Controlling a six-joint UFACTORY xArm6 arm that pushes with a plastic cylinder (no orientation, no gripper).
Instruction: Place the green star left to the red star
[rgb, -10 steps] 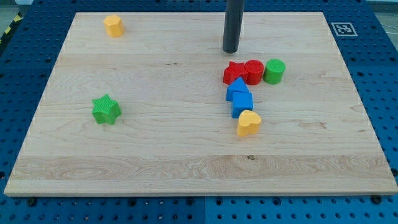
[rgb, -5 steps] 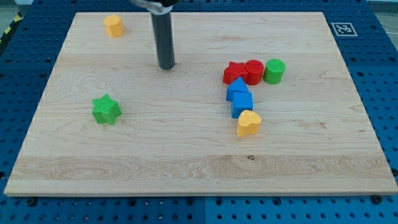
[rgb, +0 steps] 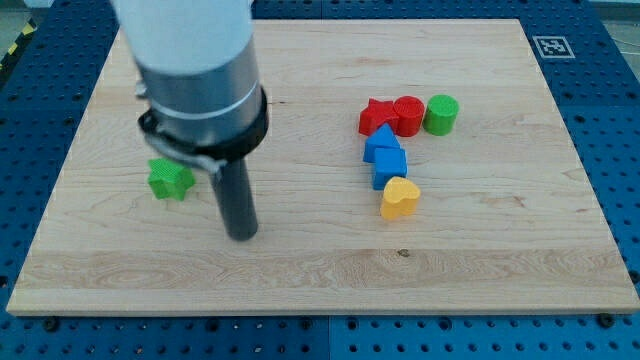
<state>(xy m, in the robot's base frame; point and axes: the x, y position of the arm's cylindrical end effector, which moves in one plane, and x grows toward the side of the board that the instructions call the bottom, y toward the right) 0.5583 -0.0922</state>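
Observation:
The green star (rgb: 170, 181) lies on the wooden board's (rgb: 320, 270) left side, its top partly hidden behind the arm's body. The red star (rgb: 377, 117) sits right of centre, touching a red cylinder (rgb: 408, 115). My tip (rgb: 241, 235) rests on the board to the right of the green star and a little lower in the view, apart from it and far left of the red star.
A green cylinder (rgb: 441, 114) stands right of the red cylinder. Two blue blocks (rgb: 386, 155) and a yellow heart (rgb: 399, 198) trail below the red star. The arm's grey body (rgb: 195, 70) covers the board's upper left and hides the yellow block there.
The rod has swept from above the red star leftward and down the view, ending beside the green star. The arm now hides the yellow block. No block has moved.

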